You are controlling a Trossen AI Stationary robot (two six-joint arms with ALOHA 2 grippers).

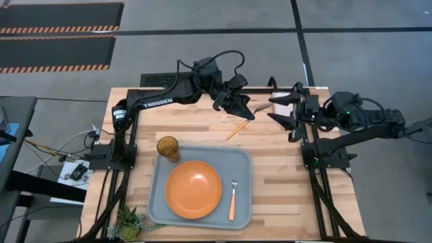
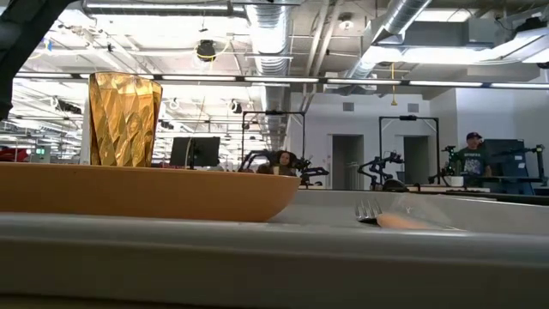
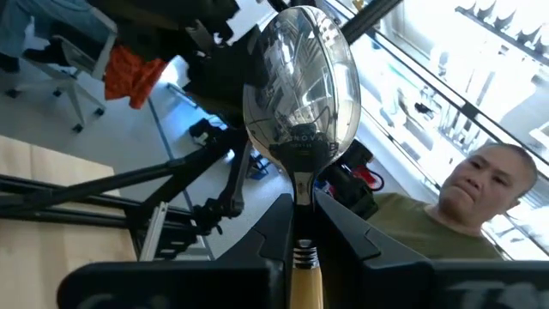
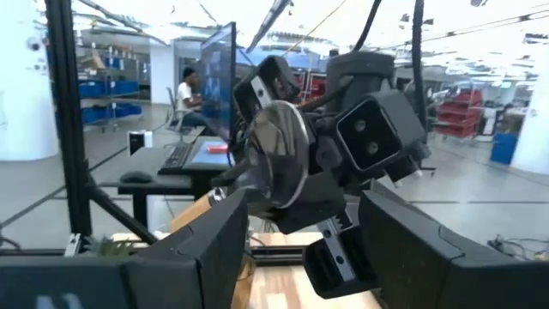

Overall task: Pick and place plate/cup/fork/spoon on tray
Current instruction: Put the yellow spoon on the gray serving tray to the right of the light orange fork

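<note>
My left gripper (image 1: 248, 113) is at the table's far middle, shut on the spoon (image 1: 236, 128). The spoon's silver bowl (image 3: 300, 86) rises past the fingertips and its orange handle runs down toward the table. It also shows in the right wrist view (image 4: 279, 163). My right gripper (image 1: 282, 110) is open and empty just to the right, facing the spoon. The grey-blue tray (image 1: 241, 158) holds the orange plate (image 1: 193, 190) and, to the plate's right, the fork (image 1: 233, 196). The amber cup (image 1: 168, 147) stands at its far left corner. My left gripper pinches the spoon's thin metal neck (image 3: 302, 184) between its two fingers, just above where the orange handle begins. The fingers come about level from the table's left and lie across the spoon. The spoon is tilted, bowl end up. Whether the handle's end touches the table, I cannot tell.
A small green plant (image 1: 131, 219) sits at the near left corner of the table. Bare wood lies between the tray and the grippers and to the tray's right. A person (image 3: 472, 197) is in the room beyond the table's right side.
</note>
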